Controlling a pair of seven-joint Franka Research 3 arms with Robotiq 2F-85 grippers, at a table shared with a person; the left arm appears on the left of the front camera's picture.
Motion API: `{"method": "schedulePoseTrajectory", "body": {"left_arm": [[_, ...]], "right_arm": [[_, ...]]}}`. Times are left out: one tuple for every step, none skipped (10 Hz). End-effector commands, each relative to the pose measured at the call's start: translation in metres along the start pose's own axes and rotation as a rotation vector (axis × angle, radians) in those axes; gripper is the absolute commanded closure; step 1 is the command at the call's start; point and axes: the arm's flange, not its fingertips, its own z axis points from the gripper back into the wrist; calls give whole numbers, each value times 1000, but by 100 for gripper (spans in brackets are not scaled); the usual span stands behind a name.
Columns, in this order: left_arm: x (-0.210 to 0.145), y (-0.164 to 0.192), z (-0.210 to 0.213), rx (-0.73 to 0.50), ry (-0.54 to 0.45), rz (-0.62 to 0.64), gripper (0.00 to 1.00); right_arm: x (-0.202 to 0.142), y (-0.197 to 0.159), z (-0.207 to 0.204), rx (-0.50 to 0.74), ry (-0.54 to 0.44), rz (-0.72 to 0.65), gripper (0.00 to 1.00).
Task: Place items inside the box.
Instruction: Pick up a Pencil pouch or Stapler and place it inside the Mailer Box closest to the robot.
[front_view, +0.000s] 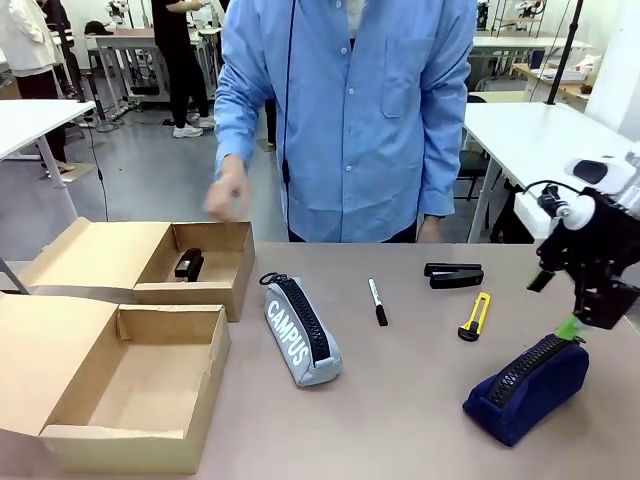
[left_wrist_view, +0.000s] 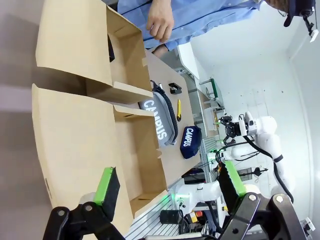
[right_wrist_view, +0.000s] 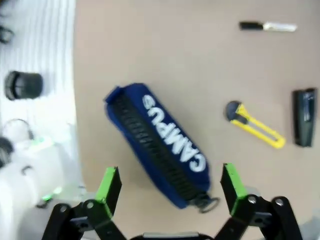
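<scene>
- Reference item: grey pencil case (front_view: 300, 335), marked CAMPUS, lying zip-up on the tabletop (front_view: 400, 430)
- Far box (front_view: 190, 298): left of the grey pencil case, toward the person's side, flaps open; the boxed stapler (front_view: 189, 265), black, lies inside it
- Near box (front_view: 120, 450): left of the grey pencil case, toward the robot's side, flaps open
- Marker pen (front_view: 378, 301): near the grey pencil case on its right, not touching it
- Utility knife (front_view: 474, 316): yellow, right of the grey pencil case, past the marker pen
- Loose stapler (front_view: 453, 274): black, right of the grey pencil case, toward the person's side
- Navy pencil case (front_view: 526, 388): well right of the grey pencil case, toward the robot's side, zip-up
- Right pincer (right_wrist_view: 170, 182): fingers spread wide, poised over the navy pencil case; the wrist view shows the case between the two green pads; whether a pad touches it cannot be told
- Left pincer (left_wrist_view: 169, 184): fingers spread, holding nothing, outside the front view, off to the side of the boxes
- Person's hand (front_view: 228, 195): blurred, above the far box, left of the grey pencil case
</scene>
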Motion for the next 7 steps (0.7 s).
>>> {"method": "schedulePoseTrajectory", "body": {"left_arm": [[1, -1, 0, -20, -14, -22, 0], [1, -1, 0, -20, -14, -22, 0], [1, -1, 0, -20, -14, -22, 0], [1, -1, 0, -20, -14, -22, 0], [1, -1, 0, -20, -14, -22, 0], [1, -1, 0, -20, -14, -22, 0], [1, -1, 0, -20, -14, -22, 0]], "right_arm": [[-21, 27, -63, -85, -9, 113, 0], [-20, 26, -83, -6, 33, 182, 0], [-22, 27, -94, 43, 75, 212, 0], [-25, 29, -99, 84, 104, 216, 0], [-29, 28, -99, 96, 118, 197, 0], [-34, 27, -94, 116, 104, 176, 0], [-34, 29, -90, 88, 118, 176, 0]]}}
